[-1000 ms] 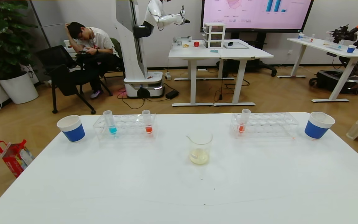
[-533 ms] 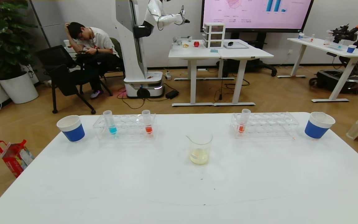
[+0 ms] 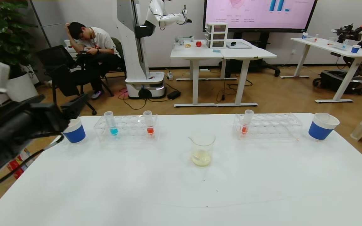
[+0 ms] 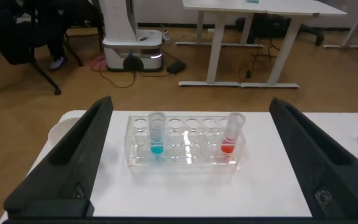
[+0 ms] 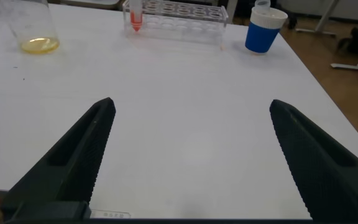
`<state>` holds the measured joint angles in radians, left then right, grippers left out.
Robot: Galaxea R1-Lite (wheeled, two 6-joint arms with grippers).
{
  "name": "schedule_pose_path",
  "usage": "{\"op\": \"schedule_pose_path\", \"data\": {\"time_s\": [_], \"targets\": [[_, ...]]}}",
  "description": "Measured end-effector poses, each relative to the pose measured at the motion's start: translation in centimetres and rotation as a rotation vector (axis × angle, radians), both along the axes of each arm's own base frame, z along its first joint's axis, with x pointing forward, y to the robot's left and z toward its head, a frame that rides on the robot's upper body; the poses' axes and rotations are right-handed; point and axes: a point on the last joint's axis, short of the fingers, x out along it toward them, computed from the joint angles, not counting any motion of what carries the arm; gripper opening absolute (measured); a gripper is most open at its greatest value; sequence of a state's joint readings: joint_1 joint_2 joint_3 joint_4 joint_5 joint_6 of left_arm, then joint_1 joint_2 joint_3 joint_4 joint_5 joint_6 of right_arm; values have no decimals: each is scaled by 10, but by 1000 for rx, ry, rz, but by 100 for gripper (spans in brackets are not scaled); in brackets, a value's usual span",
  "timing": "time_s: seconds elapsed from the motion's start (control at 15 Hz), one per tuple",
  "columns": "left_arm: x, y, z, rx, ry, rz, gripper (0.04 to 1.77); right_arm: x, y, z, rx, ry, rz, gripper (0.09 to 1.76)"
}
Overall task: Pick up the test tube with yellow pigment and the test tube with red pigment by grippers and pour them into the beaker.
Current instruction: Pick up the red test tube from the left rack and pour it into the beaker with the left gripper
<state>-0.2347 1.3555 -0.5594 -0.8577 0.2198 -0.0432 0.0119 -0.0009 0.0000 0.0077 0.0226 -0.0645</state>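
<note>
The beaker (image 3: 202,149) stands mid-table with a little pale yellow liquid in it; it also shows in the right wrist view (image 5: 33,25). One red-pigment tube (image 3: 149,123) stands in the left rack, also seen in the left wrist view (image 4: 231,134). A second one (image 3: 246,121) stands in the right rack (image 5: 135,15). No yellow-pigment tube is in view. My left gripper (image 3: 72,110) is open and empty, raised at the table's left side and facing the left rack (image 4: 191,104). My right gripper (image 5: 192,104) is open and empty over the near right table, outside the head view.
A cyan-liquid tube (image 3: 112,124) stands at the left end of the left clear rack (image 3: 130,127). The right clear rack (image 3: 272,125) holds only its red tube. Blue-and-white paper cups stand at the far left (image 3: 74,133) and far right (image 3: 321,126).
My left arm has risen into the head view from the left edge and now hangs by the left cup. Tubes, racks and beaker have not moved.
</note>
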Motion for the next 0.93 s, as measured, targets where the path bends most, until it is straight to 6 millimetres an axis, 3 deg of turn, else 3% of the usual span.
{"op": "schedule_pose_path", "data": {"time_s": [0.2,0.47,0.8,0.93], "targets": [[44,-45,-25,-32,-1,9,175,0,0,0,-1,0,0,173],[83,-92,-72,-31,21,-15,175,0,0,0,-1,0,0,173],[109,-112,-130,-3,56,-27,175,0,0,0,-1,0,0,173],[114,-115,-144,12,85,-28,175,0,0,0,0,0,0,173]]}}
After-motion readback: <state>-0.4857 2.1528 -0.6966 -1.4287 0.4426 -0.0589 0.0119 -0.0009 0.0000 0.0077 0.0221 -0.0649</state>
